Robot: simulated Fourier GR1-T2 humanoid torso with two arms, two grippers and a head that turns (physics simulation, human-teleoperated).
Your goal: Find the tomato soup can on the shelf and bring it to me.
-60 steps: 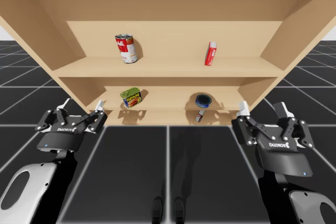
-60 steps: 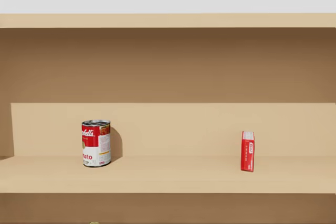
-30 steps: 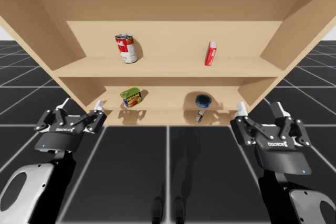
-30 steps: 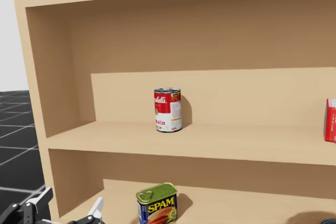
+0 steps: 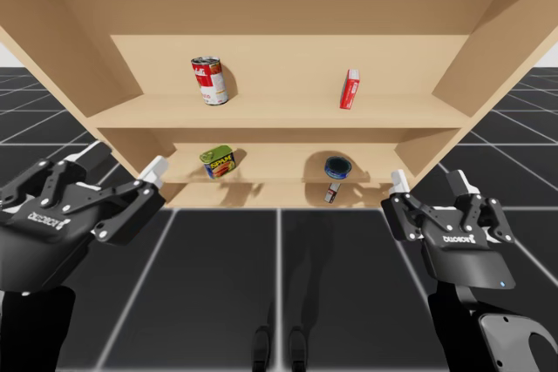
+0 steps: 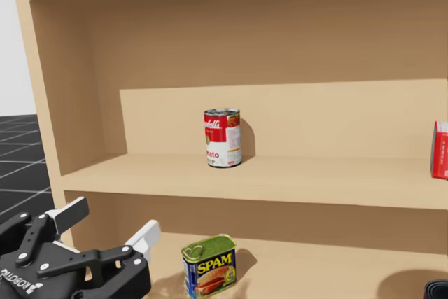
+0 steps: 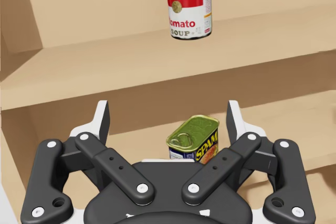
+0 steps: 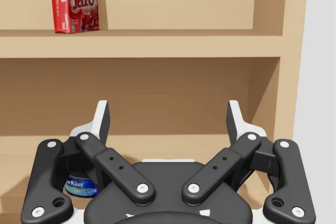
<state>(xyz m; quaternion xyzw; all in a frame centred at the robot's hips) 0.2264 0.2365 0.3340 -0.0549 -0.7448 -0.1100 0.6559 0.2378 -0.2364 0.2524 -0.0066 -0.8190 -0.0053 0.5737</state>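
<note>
Soup can (image 5: 209, 81): upright on the upper shelf (image 5: 279, 112), left part. My left pincer (image 5: 122, 163) is below and in front of it, fingers spread, holding nothing. Green tin (image 5: 217, 163) sits one shelf under the can. My right pincer (image 5: 429, 182) is also spread, near the shelf's right end.

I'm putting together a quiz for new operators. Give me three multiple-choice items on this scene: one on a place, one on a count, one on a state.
1. Where does the red-and-white can stand?
A) upper shelf, left part
B) lower shelf
C) floor

2. How many things stand on the upper shelf?
A) one
B) two
C) four

3. How do the jaws of the left gripper stand?
A) shut on the can
B) open, empty
C) shut on a box

1 A: it stands left of the red box up there.
2 B: can and box alone.
3 B: jaws apart, touching nothing.
</note>
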